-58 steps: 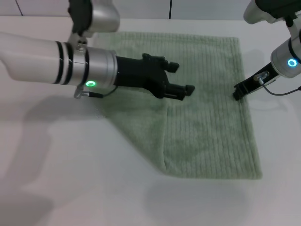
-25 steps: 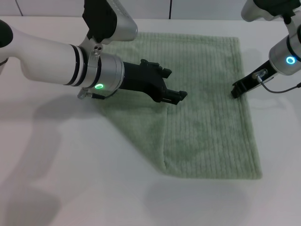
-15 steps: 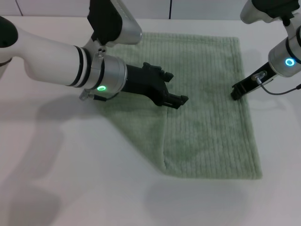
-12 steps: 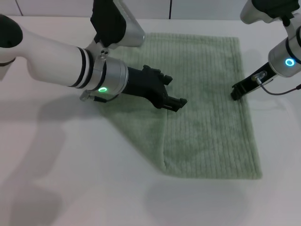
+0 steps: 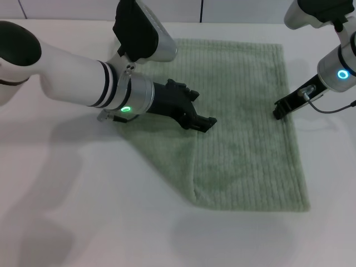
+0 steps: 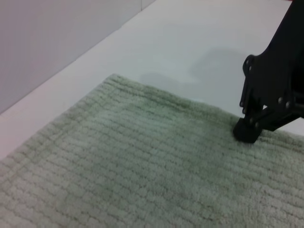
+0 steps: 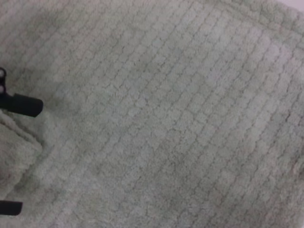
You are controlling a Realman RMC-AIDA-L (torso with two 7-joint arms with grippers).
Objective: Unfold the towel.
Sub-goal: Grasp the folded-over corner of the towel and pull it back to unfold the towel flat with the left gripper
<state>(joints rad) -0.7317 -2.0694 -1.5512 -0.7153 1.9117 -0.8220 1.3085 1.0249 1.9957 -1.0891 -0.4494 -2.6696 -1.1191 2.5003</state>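
Note:
The pale green towel point(image 5: 245, 83) lies flat on the white table. Its left part is folded over as a triangular flap point(image 5: 164, 147) whose edge runs toward the near side. My left gripper point(image 5: 201, 108) is open and low over the top of that flap edge. Its black fingertips point(image 7: 21, 104) show far apart in the right wrist view, with the fold between them. My right gripper point(image 5: 278, 113) is shut with its tip resting on the towel by the right hem. It also shows in the left wrist view point(image 6: 248, 133).
The white table point(image 5: 83, 211) extends bare to the left and the near side of the towel. A pale wall point(image 6: 57, 28) stands behind the table's far edge. My left arm point(image 5: 72, 83) crosses over the towel's left part.
My left gripper has drawn back to the left and toward the near side, dropping closer to the flap edge. The right gripper and the towel have stayed still.

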